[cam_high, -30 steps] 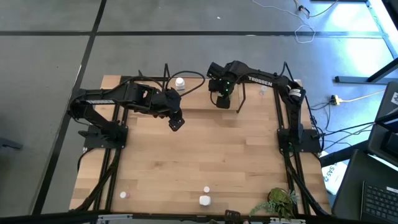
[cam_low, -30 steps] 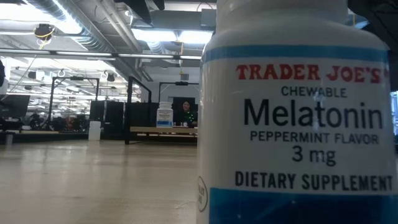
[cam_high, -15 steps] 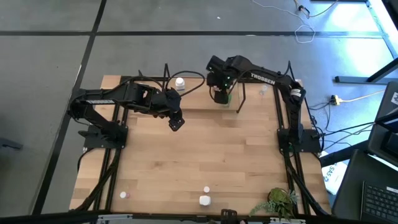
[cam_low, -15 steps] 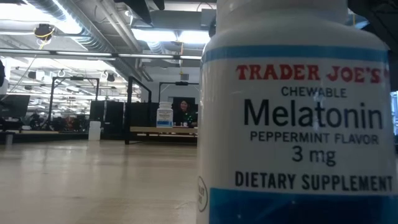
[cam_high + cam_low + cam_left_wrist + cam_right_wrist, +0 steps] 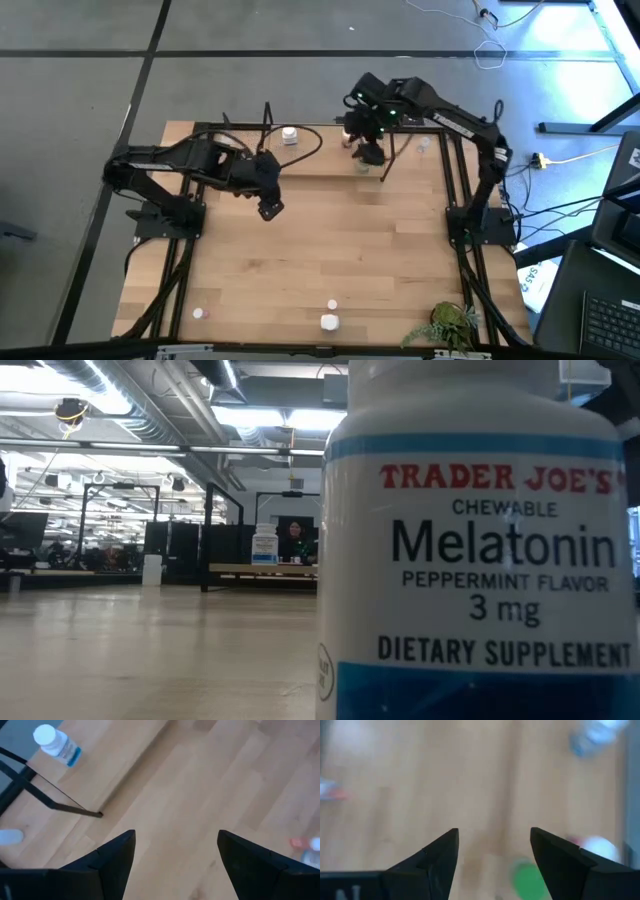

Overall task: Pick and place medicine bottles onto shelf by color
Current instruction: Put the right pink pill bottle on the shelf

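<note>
Apparently released after a placement, the right claw (image 5: 368,153) is hanging spread over the shelf (image 5: 330,160), a green bottle (image 5: 529,879) sitting just beneath it. Farther off, the left claw (image 5: 268,208) is waiting, also spread and empty, over bare worktop (image 5: 330,250), while a white bottle (image 5: 290,134) is standing beyond it on the shelf.

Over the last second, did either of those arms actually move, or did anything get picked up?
Both moved. The right gripper pulled up and away from the green bottle on the shelf, its open jaws empty. The left gripper drifted toward its own side of the table, also open and empty. Nothing was picked up. The white bottle on the shelf and the bottles near the front edge stayed put.
</note>
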Motion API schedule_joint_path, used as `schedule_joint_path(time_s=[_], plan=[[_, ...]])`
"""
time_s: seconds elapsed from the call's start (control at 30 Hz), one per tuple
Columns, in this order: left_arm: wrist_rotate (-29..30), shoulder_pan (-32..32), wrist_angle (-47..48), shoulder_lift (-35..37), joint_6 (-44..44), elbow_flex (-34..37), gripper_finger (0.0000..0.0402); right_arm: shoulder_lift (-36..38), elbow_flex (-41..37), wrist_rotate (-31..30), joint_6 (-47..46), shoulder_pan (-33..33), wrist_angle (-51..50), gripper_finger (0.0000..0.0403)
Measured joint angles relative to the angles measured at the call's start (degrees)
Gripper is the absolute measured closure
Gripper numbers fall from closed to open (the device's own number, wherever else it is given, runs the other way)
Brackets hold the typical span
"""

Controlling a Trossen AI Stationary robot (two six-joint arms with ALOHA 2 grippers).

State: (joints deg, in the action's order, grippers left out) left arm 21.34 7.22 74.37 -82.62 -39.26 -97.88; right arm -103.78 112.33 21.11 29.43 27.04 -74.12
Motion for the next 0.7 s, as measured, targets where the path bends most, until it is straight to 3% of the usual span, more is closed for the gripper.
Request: schedule_joint_path(time_s=[0.1,0.33,0.7], plan=[[0.0,2.5,1.7,1.8,-2.4,0.0,0.0126,2.3,-0.1,5.4,2.5,-1.7,-0.8,0.0155],[0.1,9.8,7.4,3.9,-11.5,0.0,0.0126,6.4,-0.1,5.3,4.3,-9.7,-1.6,0.0155],[0.2,20.9,9.1,3.7,-14.8,0.0,0.0126,8.6,-0.1,-6.3,-5.8,-25.1,-3.7,0.0155]])
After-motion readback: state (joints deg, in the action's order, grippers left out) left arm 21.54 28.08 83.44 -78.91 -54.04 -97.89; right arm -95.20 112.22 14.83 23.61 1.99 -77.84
